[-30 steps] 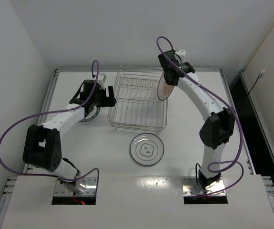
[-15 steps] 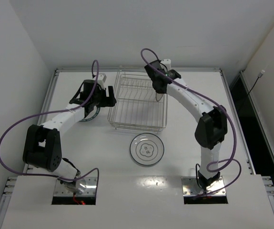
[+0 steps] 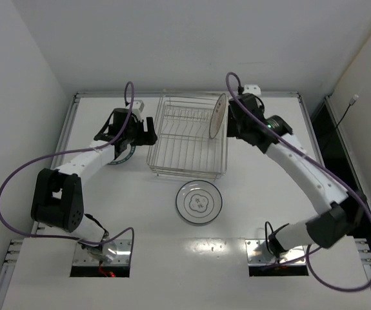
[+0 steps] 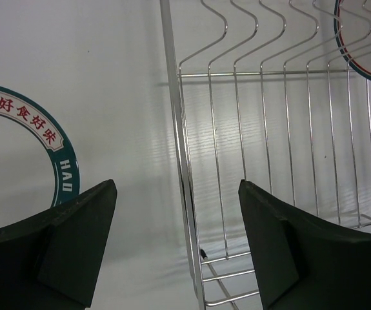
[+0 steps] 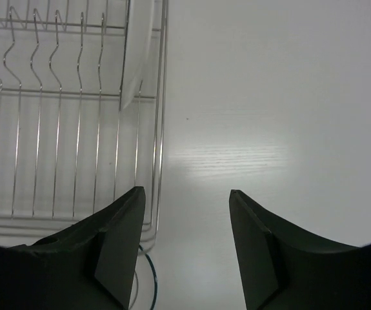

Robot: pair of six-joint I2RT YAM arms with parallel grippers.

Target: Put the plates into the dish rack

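Right wrist view: the orange-centred plate [image 5: 140, 51] shows edge-on, a white sliver standing in the dish rack [image 5: 56, 129], ahead and left of the right gripper [image 5: 186, 248], whose fingers are spread and hold nothing. The left wrist view catches its painted face, far right. The left gripper [image 4: 175, 245] is spread too, empty, with the teal-rimmed plate [image 4: 43, 129] flat beyond its left finger. From above, the orange-centred plate's edge runs front to back.

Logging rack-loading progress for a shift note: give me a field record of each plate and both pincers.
orange plate: upright in dish rack, right end
ring plate: flat, near side of rack
teal-rimmed plate: flat, left of rack, below left pincer
left pincer: open, empty
right pincer: open, empty, right of rack
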